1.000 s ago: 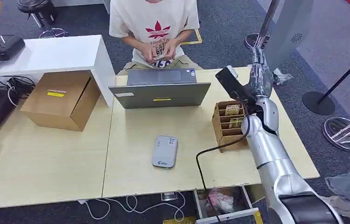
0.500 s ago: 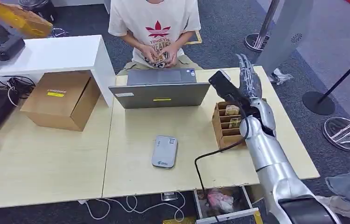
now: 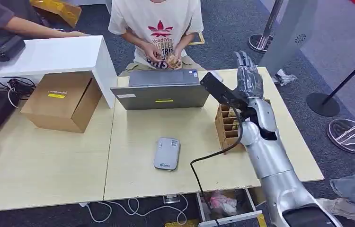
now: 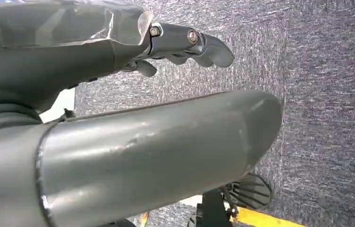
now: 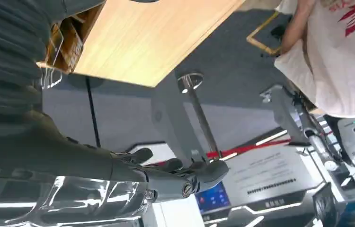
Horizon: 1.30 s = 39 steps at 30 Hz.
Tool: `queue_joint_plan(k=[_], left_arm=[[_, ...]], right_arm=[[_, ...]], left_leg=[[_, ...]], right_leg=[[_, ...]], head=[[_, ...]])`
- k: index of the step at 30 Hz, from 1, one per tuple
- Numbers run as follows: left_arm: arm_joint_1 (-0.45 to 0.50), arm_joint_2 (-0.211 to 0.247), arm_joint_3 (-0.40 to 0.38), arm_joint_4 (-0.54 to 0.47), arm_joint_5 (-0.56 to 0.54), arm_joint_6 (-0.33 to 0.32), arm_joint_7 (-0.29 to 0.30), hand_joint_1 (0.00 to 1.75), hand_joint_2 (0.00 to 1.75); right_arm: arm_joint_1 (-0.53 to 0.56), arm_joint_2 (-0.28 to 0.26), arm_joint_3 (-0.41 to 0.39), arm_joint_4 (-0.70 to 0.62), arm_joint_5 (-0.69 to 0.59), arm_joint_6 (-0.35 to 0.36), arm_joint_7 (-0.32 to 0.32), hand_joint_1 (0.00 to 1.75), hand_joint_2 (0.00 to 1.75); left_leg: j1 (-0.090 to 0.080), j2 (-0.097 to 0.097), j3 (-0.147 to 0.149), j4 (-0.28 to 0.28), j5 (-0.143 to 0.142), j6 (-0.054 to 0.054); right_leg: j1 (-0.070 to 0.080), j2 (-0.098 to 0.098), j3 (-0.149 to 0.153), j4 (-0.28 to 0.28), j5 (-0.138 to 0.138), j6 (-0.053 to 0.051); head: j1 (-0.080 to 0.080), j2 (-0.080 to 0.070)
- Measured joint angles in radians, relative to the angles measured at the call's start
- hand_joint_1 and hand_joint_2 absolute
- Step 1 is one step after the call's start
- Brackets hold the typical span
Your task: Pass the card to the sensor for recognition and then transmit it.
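Right hand: we see our right hand point(image 3: 248, 75) raised above the far right part of the table point(image 3: 133, 170), fingers straight and spread, holding nothing.
Left hand: in the left wrist view our left hand point(image 4: 185, 45) hangs over grey carpet, fingers loosely curled, nothing in them.
Count: we count one wooden card holder point(image 3: 227, 126), one grey sensor point(image 3: 167, 153), one laptop point(image 3: 162, 91), one cardboard box point(image 3: 62, 100) and three people.
Cards: cards point(image 3: 231, 120) stand in the holder's slots, just below our right wrist; the person point(image 3: 155, 23) behind the laptop holds more.
Hidden: our forearm covers the holder's right side, so we cannot count its cards; the second person is cut off at the top left edge.
Room: the sensor lies alone mid-table, well apart from holder and laptop; the holder is near the right edge.
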Motion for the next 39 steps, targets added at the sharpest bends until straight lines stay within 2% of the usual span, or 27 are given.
queue_joint_plan(k=[7,10,18,31,32,38,39], left_arm=[[-0.002,-0.005,0.001,0.0,0.0,0.0,0.0,0.0,0.0],[-0.002,-0.006,0.001,0.0,0.001,0.001,0.0,0.0,0.0],[-0.002,-0.005,0.001,0.0,0.001,0.006,0.006,0.0,0.0],[-0.002,-0.004,0.002,0.0,0.005,0.001,0.006,0.0,0.0],[-0.002,-0.004,0.002,0.0,0.005,0.0,0.006,0.0,0.0],[-0.003,-0.004,0.002,0.0,0.008,0.0,0.006,0.0,0.0],[-0.003,-0.004,0.002,0.0,0.008,-0.001,0.006,0.0,0.0]], right_arm=[[0.019,-0.015,0.062,-0.057,0.152,0.004,0.094,0.0,1.75],[0.024,-0.023,0.083,-0.069,0.197,0.008,0.115,0.0,1.75],[0.032,-0.03,0.101,-0.081,0.204,0.016,0.118,0.0,1.75],[0.048,-0.032,0.124,-0.071,0.156,0.066,0.073,0.0,1.75],[0.051,-0.032,0.127,-0.071,0.153,0.07,0.071,0.09,1.75],[0.061,-0.033,0.148,-0.072,0.141,0.079,0.065,0.1,1.75],[0.061,-0.033,0.15,-0.072,0.141,0.079,0.063,0.16,1.75]], left_leg=[[0.0,0.0,0.0,0.0,0.0,0.0],[0.0,0.0,0.0,0.0,0.0,0.0],[0.0,0.0,0.0,0.0,0.0,0.0],[0.0,0.0,0.0,0.0,0.0,0.0],[0.0,0.0,0.0,0.0,0.0,0.0],[0.0,0.0,0.0,0.0,0.0,0.0],[0.0,0.0,0.0,0.0,0.0,0.0]], right_leg=[[0.0,0.0,0.0,0.0,0.0,0.0],[0.0,0.0,0.0,0.0,0.0,0.0],[0.0,0.0,0.0,0.0,0.0,0.0],[0.0,0.0,0.0,0.0,0.0,0.0],[0.0,0.0,0.0,0.0,0.0,0.0],[0.0,0.0,0.0,0.0,0.0,0.0],[0.0,0.0,0.0,0.0,0.0,0.0]], head=[[0.0,0.0],[0.0,0.0],[0.0,0.0],[0.0,0.0],[0.0,0.0],[0.0,0.0],[0.0,0.0]])
